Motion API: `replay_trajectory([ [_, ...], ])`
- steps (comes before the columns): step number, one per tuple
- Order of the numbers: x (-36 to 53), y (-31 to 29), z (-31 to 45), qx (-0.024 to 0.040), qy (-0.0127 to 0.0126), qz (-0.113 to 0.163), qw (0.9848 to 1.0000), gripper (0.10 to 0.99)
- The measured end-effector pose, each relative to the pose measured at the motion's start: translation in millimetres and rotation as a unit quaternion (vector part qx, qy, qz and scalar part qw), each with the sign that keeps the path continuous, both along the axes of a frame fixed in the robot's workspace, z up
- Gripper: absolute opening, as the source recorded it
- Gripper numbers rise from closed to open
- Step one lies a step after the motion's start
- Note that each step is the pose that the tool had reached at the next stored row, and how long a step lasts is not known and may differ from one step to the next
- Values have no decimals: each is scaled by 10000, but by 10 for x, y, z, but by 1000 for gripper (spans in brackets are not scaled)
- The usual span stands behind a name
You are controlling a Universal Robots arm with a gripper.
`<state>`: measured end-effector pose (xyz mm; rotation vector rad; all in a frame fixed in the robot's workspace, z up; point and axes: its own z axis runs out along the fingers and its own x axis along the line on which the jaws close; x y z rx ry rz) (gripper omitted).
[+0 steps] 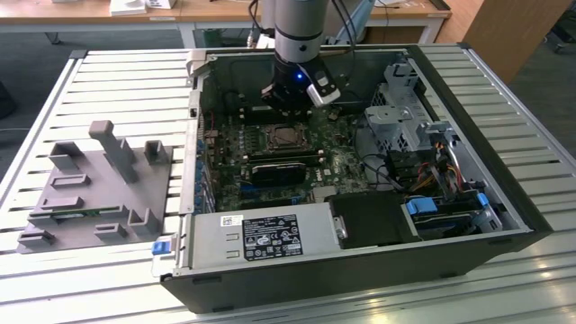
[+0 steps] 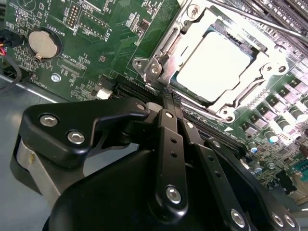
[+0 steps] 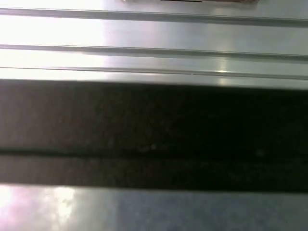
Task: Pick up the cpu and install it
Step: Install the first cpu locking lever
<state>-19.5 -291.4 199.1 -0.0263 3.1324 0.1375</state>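
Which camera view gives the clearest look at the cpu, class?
The second wrist view: the cpu appears large, its silver top lying flat inside the metal socket frame. The exterior view shows it as a small square on the motherboard, below the end effector. The first wrist view gives slats and a dark band.

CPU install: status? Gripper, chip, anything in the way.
Gripper shut, empty, just beside the socket. CPU seated in the socket inside the computer case. Nothing on top of the chip.
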Motion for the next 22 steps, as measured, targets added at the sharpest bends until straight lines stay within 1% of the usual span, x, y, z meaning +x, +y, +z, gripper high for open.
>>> replay_trajectory([
  [1,1,0,-4,-3,0,0,10000,106],
  [2,4,2,-12,1,-5,0,10000,106],
  [8,5,5,-18,-2,-2,1,10000,106],
  [10,4,6,-18,8,-2,1,10000,106],
  [11,5,7,-9,16,-3,0,10000,106],
  [12,5,7,20,17,-3,0,10000,106],
  [15,5,6,129,14,-1,0,10000,106],
  [17,5,1,139,16,-2,1,10000,106],
  [22,6,-45,137,16,-1,0,10000,106],
])
